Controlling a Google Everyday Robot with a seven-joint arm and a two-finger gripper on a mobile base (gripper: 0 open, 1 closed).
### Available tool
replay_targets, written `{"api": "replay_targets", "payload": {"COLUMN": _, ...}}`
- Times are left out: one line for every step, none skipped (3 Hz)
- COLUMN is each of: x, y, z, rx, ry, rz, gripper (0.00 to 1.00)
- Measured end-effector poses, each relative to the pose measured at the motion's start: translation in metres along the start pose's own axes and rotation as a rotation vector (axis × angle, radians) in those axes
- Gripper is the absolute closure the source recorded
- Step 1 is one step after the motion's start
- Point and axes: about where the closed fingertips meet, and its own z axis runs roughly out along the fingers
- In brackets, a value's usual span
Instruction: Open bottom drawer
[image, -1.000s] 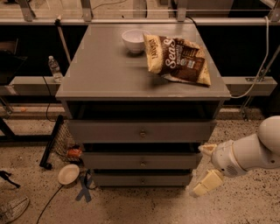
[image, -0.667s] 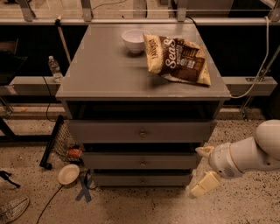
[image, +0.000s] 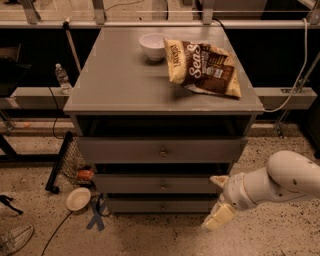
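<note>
The bottom drawer (image: 160, 205) is the slim grey front lowest on the grey cabinet, just above the floor, and it looks shut. Its knob is hard to make out. My gripper (image: 218, 199) is at the cabinet's lower right corner, at the right end of the bottom drawer. It is open, with one cream finger (image: 219, 180) up by the middle drawer (image: 161, 185) and the other low near the floor. It holds nothing. The white arm (image: 280, 180) comes in from the right.
The top drawer (image: 161, 150) is the tallest front. On the cabinet top (image: 115, 80) stand a white bowl (image: 152, 46) and a chip bag (image: 205, 67). A pale dish (image: 78, 198), a blue object (image: 96, 216) and a wire basket (image: 75, 162) lie on the floor to the left. A bottle (image: 62, 78) stands on a ledge.
My gripper and arm have moved left and slightly down, closer to the cabinet's lower right corner. The drawers have not moved.
</note>
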Motion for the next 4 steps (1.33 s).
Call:
{"api": "replay_targets", "payload": {"x": 0.021, "y": -0.006, "z": 0.057, "rx": -0.034, "ry": 0.017, "rz": -0.006, "gripper": 0.00}}
{"api": "replay_targets", "payload": {"x": 0.025, "y": -0.008, "z": 0.060, "rx": -0.032, "ry": 0.017, "rz": -0.001, "gripper": 0.00}}
{"api": "replay_targets", "payload": {"x": 0.052, "y": -0.029, "z": 0.083, "rx": -0.013, "ry": 0.020, "rz": 0.029, "gripper": 0.00}}
{"api": "replay_targets", "payload": {"x": 0.074, "y": -0.041, "z": 0.101, "rx": -0.009, "ry": 0.015, "rz": 0.043, "gripper": 0.00}}
